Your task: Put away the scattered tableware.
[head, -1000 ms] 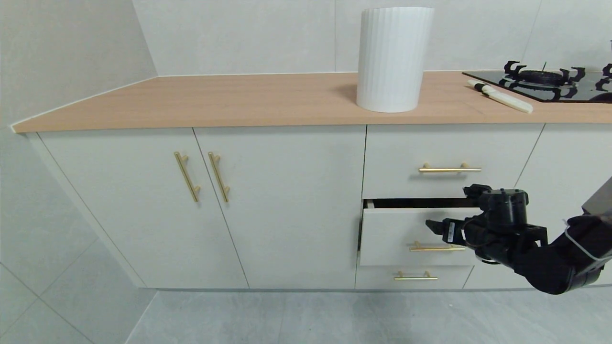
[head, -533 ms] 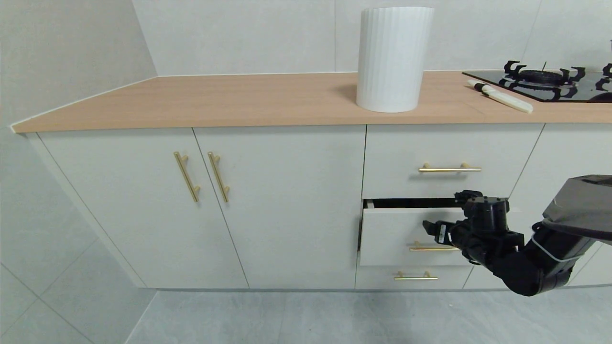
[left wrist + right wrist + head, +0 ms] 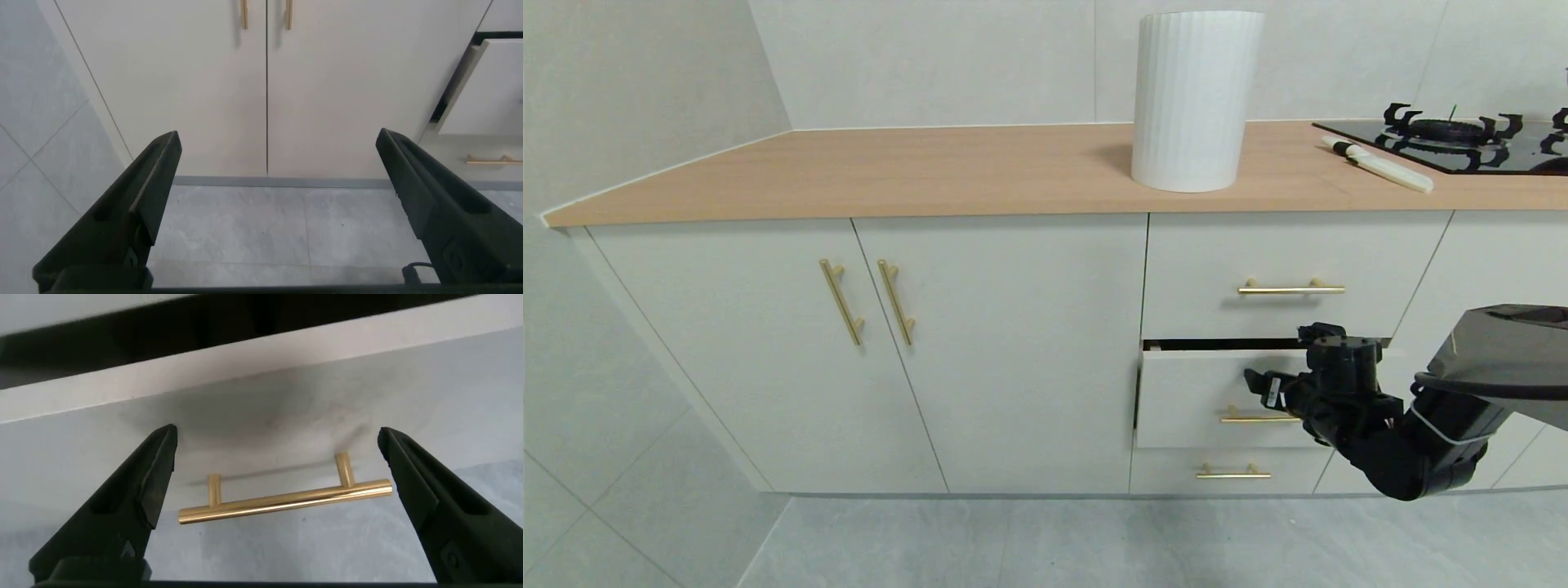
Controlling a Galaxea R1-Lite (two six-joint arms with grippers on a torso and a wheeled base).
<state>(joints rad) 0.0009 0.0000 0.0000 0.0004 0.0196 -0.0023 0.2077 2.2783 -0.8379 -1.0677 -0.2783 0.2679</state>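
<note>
The right claw (image 3: 278, 441) gapes wide just before the handle (image 3: 286, 502) of the ajar drawer (image 3: 1192, 396). The left claw (image 3: 278, 147), also wide, faces doors (image 3: 351, 82) beside that drawer.

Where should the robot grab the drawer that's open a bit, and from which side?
Probably the gold handle, at the middle of its bar, between the two posts. Come straight from the front, where the open right pincer faces it. The bar lies level and stands off the drawer front, so one finger above and one below should fit around it.
</note>
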